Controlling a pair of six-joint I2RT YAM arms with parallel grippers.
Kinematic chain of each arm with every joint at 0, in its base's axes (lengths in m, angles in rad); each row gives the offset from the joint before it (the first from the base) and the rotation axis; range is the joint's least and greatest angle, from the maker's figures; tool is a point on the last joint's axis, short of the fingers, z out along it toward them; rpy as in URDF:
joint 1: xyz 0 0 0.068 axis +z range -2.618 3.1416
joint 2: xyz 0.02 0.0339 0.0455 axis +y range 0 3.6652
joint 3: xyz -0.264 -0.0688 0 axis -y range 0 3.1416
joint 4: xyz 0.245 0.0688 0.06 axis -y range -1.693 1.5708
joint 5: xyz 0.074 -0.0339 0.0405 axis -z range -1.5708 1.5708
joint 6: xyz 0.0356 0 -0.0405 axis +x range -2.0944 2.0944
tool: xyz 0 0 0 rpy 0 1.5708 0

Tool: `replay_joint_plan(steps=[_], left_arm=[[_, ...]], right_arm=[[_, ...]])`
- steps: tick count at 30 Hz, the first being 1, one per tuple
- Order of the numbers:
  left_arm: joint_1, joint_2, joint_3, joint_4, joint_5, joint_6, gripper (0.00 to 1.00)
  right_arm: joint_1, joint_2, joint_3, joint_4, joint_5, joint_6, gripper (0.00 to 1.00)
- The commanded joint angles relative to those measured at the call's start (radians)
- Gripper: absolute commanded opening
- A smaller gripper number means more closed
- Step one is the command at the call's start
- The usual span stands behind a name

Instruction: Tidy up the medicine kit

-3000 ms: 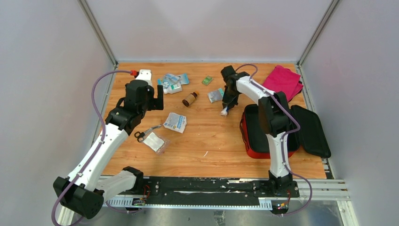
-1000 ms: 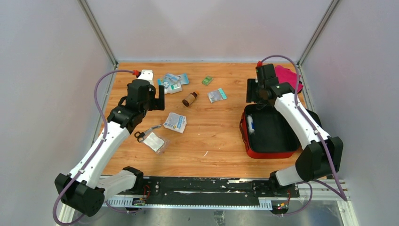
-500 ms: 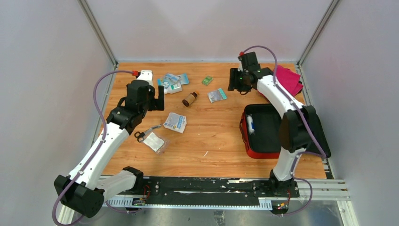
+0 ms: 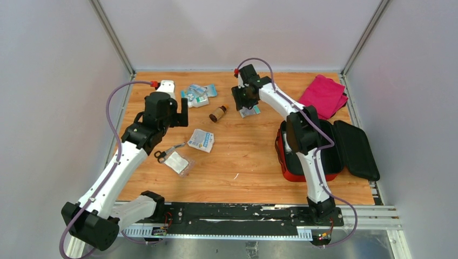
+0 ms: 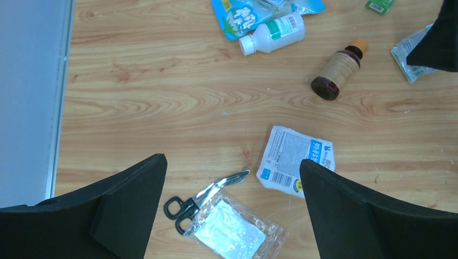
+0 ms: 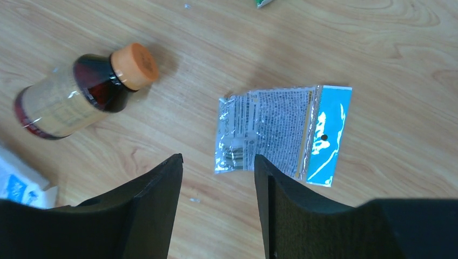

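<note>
**Top view.** The medicine kit (image 4: 302, 176) lies open at the right near side of the desk (image 4: 243, 162). Its lid is folded out to the right, and a magenta cloth (image 4: 325, 95) lies beyond it. The right hand (image 4: 244, 104) hangs over a blue-topped sachet (image 4: 250, 110) at the far middle. The left hand (image 4: 180, 112) hovers at the far left.

**Left wrist view.** The left hand is released, fingers spread wide and grasping nothing. Between them lie scissors (image 5: 202, 197), a clear packet (image 5: 232, 229) and a white sachet (image 5: 296, 161). A brown bottle (image 5: 337, 69) lies farther off.

**Right wrist view.** The right hand is released, its fingers parted above the near corner of the blue-topped sachet. The brown bottle lies on its side to the left.
</note>
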Motion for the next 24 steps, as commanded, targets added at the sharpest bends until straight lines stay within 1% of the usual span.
replay_joint_plan(steps=[1,9,14,17,19,21,24], left_arm=[[0.009,-0.017,-0.019,0.023,-0.001,0.008,1.00],[0.009,-0.014,-0.019,0.023,-0.001,0.009,1.00],[0.009,-0.014,-0.019,0.023,-0.003,0.010,1.00],[0.009,-0.013,-0.019,0.021,-0.003,0.010,1.00],[0.009,-0.009,-0.017,0.020,0.003,0.009,1.00],[0.009,-0.007,-0.015,0.018,0.011,0.002,1.00],[0.009,-0.001,-0.002,0.008,0.027,-0.016,1.00]], right_arm=[[0.020,0.056,0.069,-0.058,0.081,-0.078,0.56],[0.026,0.115,0.088,-0.064,0.123,-0.122,0.56],[0.027,0.142,0.094,-0.069,0.124,-0.132,0.52],[0.031,0.156,0.094,-0.073,0.129,-0.132,0.47],[0.033,0.162,0.093,-0.076,0.146,-0.132,0.42],[0.036,0.163,0.085,-0.076,0.168,-0.159,0.35],[0.039,0.151,0.073,-0.076,0.179,-0.165,0.21]])
